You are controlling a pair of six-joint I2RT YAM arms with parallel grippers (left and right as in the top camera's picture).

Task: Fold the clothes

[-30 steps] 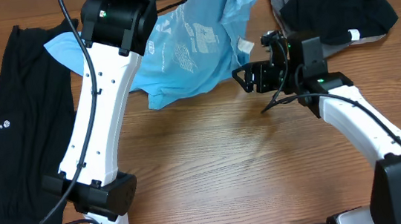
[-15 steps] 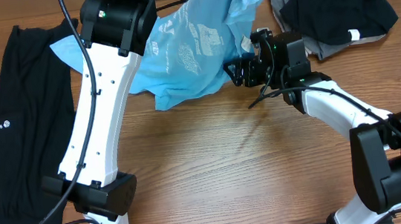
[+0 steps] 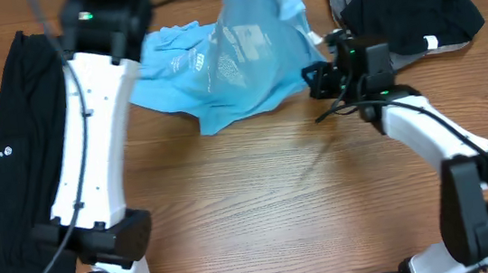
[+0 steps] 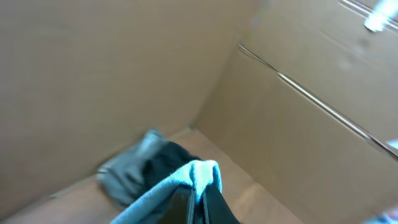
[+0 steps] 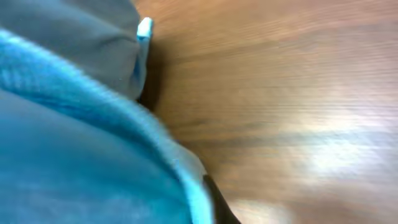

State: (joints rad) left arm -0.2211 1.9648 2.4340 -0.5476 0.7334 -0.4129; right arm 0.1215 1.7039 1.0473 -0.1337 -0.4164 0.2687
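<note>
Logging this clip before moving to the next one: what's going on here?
Both arms are on the light blue T-shirt. The left gripper, jaws shut on a bunch of fabric, holds it up so it drapes down onto the table. The right gripper is shut at the shirt's right edge, apparently pinching it. A long black garment lies at the left and a black and grey pile at the far right, both untouched. The shirt is not yet folded.
</note>
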